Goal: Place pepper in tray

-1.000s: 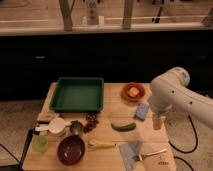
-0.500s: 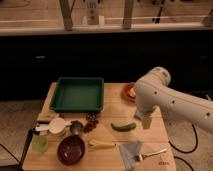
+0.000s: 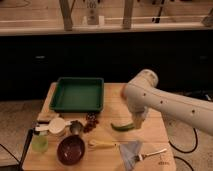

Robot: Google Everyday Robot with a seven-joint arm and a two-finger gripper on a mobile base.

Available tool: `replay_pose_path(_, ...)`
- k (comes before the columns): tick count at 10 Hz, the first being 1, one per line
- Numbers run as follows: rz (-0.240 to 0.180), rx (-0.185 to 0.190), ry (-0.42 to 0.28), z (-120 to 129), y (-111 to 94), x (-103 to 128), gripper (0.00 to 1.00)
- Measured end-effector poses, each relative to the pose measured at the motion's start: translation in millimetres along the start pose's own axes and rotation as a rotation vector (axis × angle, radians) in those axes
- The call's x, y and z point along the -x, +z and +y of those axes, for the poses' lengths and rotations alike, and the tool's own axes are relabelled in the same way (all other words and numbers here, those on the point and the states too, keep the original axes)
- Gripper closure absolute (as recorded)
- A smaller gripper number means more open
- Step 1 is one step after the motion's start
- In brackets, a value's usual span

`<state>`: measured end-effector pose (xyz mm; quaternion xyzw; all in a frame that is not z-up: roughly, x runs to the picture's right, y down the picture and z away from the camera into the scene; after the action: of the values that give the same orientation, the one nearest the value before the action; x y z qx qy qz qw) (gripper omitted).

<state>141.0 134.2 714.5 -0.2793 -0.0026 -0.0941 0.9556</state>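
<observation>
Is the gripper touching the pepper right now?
Cannot tell. The camera view shows the gripper at the right end of the pepper, overlapping it; neither contact nor gap is plain.

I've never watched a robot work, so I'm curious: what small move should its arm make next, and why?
Probably ease the open pincer down over the pepper and close it. The pepper lies on the table with the pincer overlapping it in the view, neither contact nor gap plain, and the tray it belongs in sits further back.
</observation>
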Motion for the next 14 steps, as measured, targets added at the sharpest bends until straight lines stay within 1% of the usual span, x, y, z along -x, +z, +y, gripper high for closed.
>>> replay_pose_path(3,-0.012,0.000,-0.018,-1.2,11.8,5.1,0.20)
replay_pose_path(4,-0.023,0.000,-0.020,-1.9,17.5,12.6,0.20)
replay_pose_path(5,-0.036,0.000,-0.026,-2.5,27.6,19.7,0.20)
replay_pose_path(7,-0.050,0.001,-0.029,-2.3,41.6,22.1,0.20)
replay_pose_path(8,-0.059,0.001,-0.034,-4.8,47.5,27.6,0.20)
replay_pose_path(10,-0.073,0.006,-0.030,-0.1,59.1,27.5,0.20)
replay_pose_path(11,-0.083,0.009,-0.033,1.3,71.9,31.4,0.20)
replay_pose_path(12,-0.090,0.010,-0.039,0.9,80.3,35.5,0.20)
replay_pose_path(14,-0.101,0.015,-0.039,1.6,91.0,37.0,0.20)
